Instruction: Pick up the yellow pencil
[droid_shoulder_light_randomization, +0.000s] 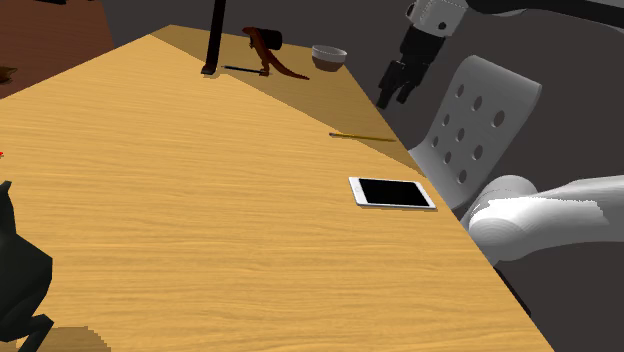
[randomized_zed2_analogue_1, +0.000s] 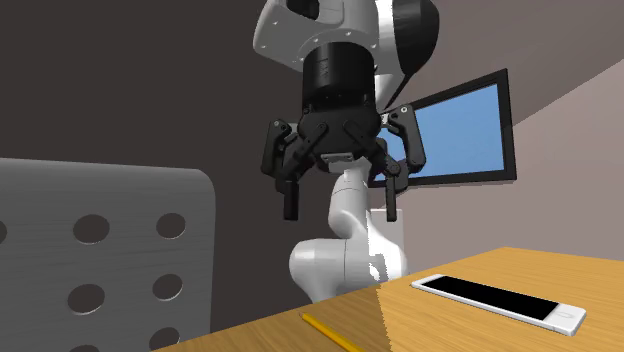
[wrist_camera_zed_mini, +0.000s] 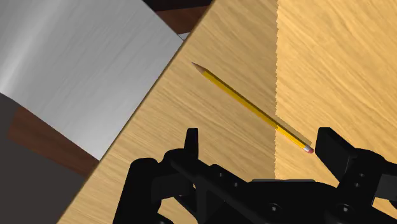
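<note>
The approach was in hand: the gripper (randomized_zed2_analogue_1: 341, 214) hung released, fingers wide apart, above the bench (droid_shoulder_light_randomization: 200, 220) edge. The yellow pencil (wrist_camera_zed_mini: 251, 107) lay flat below it, untouched. Next, it would likely need to descend and straddle the thin shaft before closing. The wrist view showed the eraser end near one finger; the second exterior view showed the clear gap beneath the fingertips.

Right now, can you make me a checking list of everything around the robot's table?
Surface: wooden table, partly in shadow.
Job's things: yellow pencil lying flat near the table edge by the chair, not held.
Clutter: white phone with black screen, small bowl, reddish-brown lizard figure, black post, black shape.
Tool: open, in the air above the table edge, touching nothing.
Cables: nothing seen.
Surroundings: grey chair with holes, blue screen behind the arm.
</note>
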